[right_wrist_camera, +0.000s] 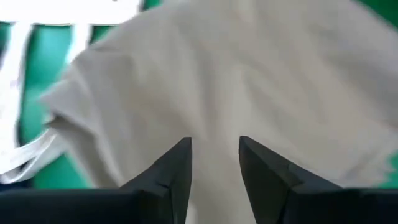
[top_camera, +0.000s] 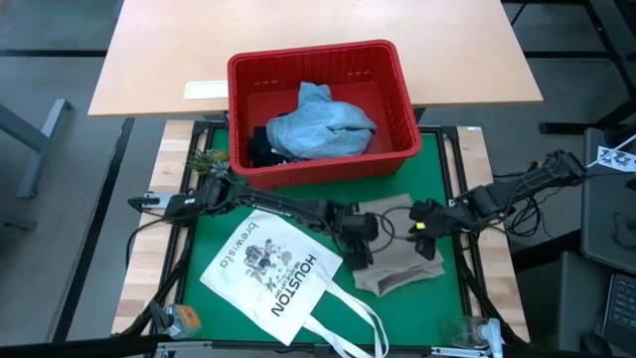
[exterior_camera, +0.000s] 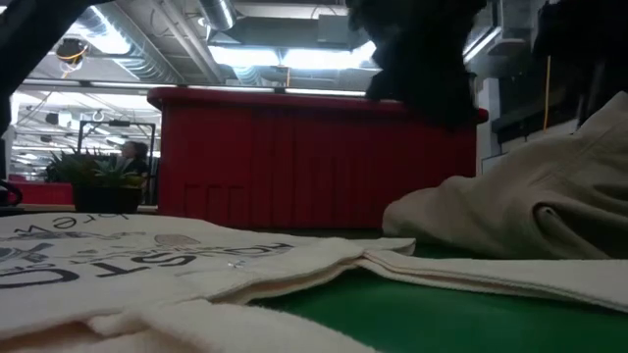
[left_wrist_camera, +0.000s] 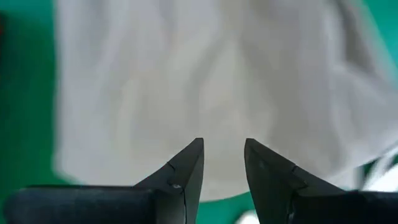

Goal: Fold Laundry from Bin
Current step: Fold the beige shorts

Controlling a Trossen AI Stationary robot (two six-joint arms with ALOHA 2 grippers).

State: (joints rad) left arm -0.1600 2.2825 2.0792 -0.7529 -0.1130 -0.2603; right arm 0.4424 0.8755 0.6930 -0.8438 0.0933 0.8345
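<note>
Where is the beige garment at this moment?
In the high view, the beige garment lies on the green mat, in front of the red bin, right of the white HOUSTON tote bag, between the two claws.

Dark jointed arms, trailing cables, black tapered pincer fingers point(left_wrist_camera: 186, 174)

Overhead, table-level, two close wrist views

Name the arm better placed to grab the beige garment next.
Either, marginally the right: both the right gripper and left gripper hover with jaws open over the beige garment, the right more centrally.
</note>
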